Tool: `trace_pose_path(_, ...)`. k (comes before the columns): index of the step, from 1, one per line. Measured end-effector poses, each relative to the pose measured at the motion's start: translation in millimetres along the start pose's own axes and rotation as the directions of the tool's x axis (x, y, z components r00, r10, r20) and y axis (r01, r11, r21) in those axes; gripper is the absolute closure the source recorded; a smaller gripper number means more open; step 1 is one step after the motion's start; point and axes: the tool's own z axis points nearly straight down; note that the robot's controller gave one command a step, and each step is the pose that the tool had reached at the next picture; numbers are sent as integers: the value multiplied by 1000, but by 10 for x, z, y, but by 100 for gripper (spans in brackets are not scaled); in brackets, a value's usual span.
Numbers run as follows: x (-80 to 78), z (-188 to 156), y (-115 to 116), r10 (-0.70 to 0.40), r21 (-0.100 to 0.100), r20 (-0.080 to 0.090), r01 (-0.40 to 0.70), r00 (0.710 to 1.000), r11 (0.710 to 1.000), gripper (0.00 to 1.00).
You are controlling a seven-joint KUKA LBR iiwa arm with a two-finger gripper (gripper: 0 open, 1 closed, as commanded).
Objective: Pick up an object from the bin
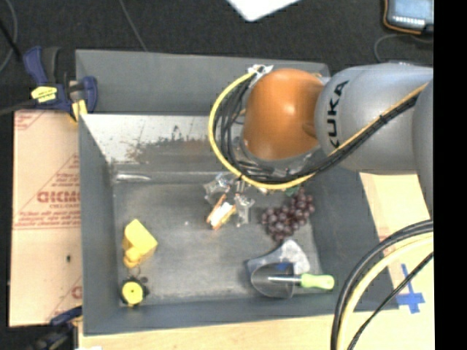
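Note:
My gripper [232, 195] reaches down under the arm's orange cover, in the middle of the bin toward the back. A small orange and white thing [219, 215] lies right at its lower left tip; whether it is gripped I cannot tell. A bunch of dark purple grapes [288, 214] lies just to the right of the gripper on the bin floor.
A dark grey scoop [268, 277] sits at the front right with a green-handled screwdriver [308, 281] across it and a whitish crumpled piece [294, 254] behind. A yellow block [139, 243] and a small yellow round thing [132, 292] lie at the front left.

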Motion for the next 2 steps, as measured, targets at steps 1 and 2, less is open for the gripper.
trace_pose_path(1,-3,-94,-3,1,0,0,-1,1000,1000,100)
trace_pose_path(2,-6,-215,-8,2,1,2,-2,1000,1000,100)
